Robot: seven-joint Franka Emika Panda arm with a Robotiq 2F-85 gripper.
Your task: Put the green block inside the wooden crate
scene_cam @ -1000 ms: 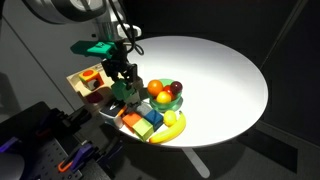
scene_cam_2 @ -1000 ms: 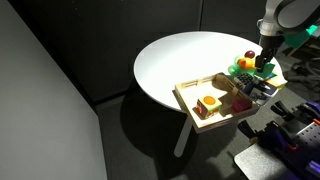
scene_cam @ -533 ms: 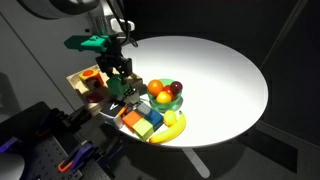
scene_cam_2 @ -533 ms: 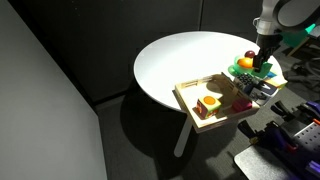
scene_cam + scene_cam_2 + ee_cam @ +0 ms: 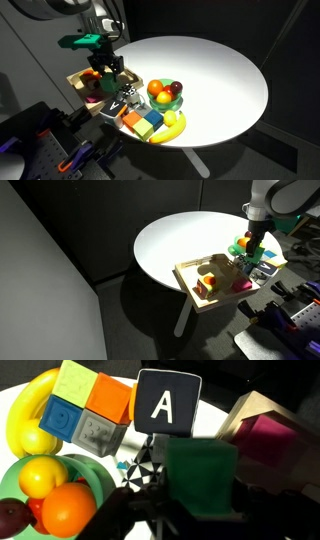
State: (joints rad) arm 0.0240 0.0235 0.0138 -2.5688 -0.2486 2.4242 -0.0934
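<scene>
Carry is the step in hand: the small bright green toy block (image 5: 203, 478) sits clamped in your Robotiq gripper (image 5: 251, 256), jaws closed to its width, hanging by the rim of the shallow light-wood crate (image 5: 256, 408). Shift toward four o'clock in the wrist view, clear the wall, avoid the magenta block (image 5: 268, 440) inside, lower gently, then release.

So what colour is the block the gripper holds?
Green; the block shows best in the wrist view.
</scene>
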